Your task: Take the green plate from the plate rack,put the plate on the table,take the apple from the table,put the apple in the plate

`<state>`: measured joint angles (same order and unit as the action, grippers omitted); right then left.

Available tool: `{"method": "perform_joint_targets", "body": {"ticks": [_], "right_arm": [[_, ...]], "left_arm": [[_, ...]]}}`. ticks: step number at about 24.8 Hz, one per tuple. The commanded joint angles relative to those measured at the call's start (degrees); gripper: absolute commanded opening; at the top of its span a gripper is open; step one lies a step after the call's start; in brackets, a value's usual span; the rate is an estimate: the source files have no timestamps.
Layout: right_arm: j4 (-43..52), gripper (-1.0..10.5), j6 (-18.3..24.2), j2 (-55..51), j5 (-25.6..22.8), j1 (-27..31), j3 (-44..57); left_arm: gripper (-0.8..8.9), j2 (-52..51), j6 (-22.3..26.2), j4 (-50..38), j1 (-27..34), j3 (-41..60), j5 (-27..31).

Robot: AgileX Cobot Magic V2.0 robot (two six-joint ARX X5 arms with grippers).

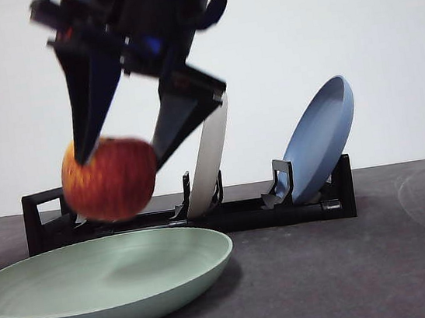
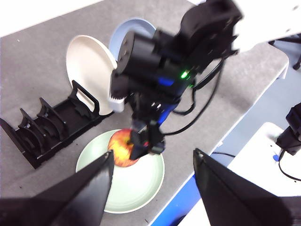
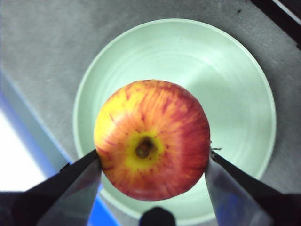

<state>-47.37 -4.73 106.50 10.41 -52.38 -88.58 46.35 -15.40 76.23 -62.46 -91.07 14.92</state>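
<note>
We see the right gripper (image 1: 117,152) with its fingers (image 3: 70,181) clamped on the red apple (image 1: 110,179), held in the air above the green plate (image 1: 96,288). That plate lies flat on the desk (image 1: 352,266), near the desk's edge, in front of the plate rack (image 1: 282,211). Our left gripper (image 2: 153,162) hangs high, fingers wide apart and empty.

apple (image 3: 153,141) (red-yellow) above green plate (image 1: 96,288) | plate flat on table (image 1: 367,264)

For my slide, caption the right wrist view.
Right gripper holds the apple above the green plate on the table.
</note>
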Motion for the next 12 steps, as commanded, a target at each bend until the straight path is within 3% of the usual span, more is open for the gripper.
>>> {"method": "perform_joint_targets", "body": {"ticks": [1,12], "right_arm": [[0.96,-0.1,-0.20,2.60,0.02,-0.17,-0.33],[-0.37,0.1,-0.20,7.76,0.04,-0.87,-0.33]], "left_arm": [[2.83,-0.66,1.11,0.09,-0.13,0.24,1.16],[2.83,-1.86,1.97,0.09,-0.13,0.26,1.60]]}}
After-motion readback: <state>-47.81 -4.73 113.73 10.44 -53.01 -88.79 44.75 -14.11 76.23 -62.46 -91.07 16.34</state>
